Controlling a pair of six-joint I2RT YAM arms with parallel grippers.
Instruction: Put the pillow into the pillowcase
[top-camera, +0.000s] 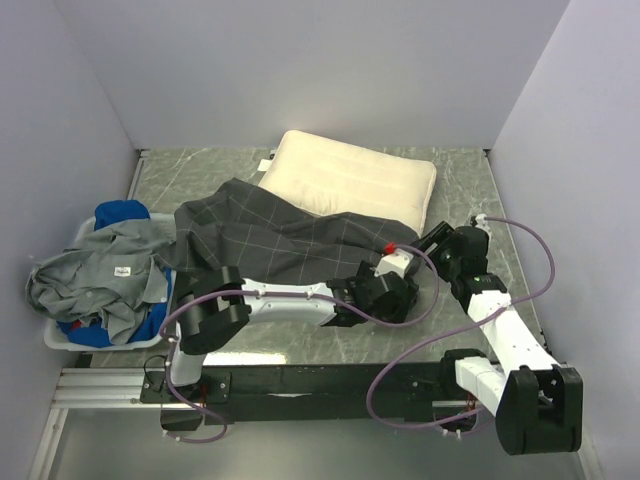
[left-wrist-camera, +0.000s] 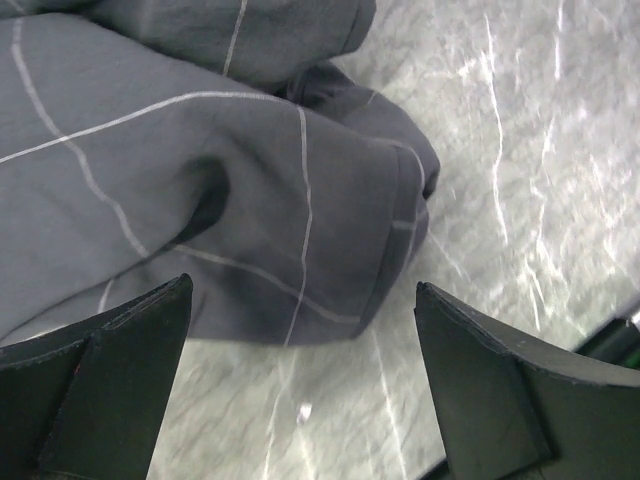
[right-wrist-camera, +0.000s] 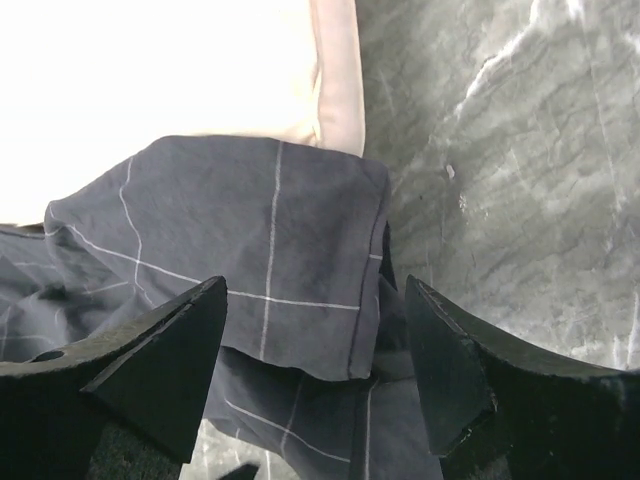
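The white pillow (top-camera: 350, 180) lies at the back of the grey table (top-camera: 470, 190). The dark pillowcase (top-camera: 270, 240) lies in front of it and covers the pillow's near edge. The left claw (left-wrist-camera: 302, 292) is wide apart over a corner of the pillowcase. The right claw (right-wrist-camera: 315, 288) is wide apart too, over the pillowcase edge that lies on the pillow.

White arms (top-camera: 290, 296), black end effectors (left-wrist-camera: 300, 395), purple cables (top-camera: 551, 265).
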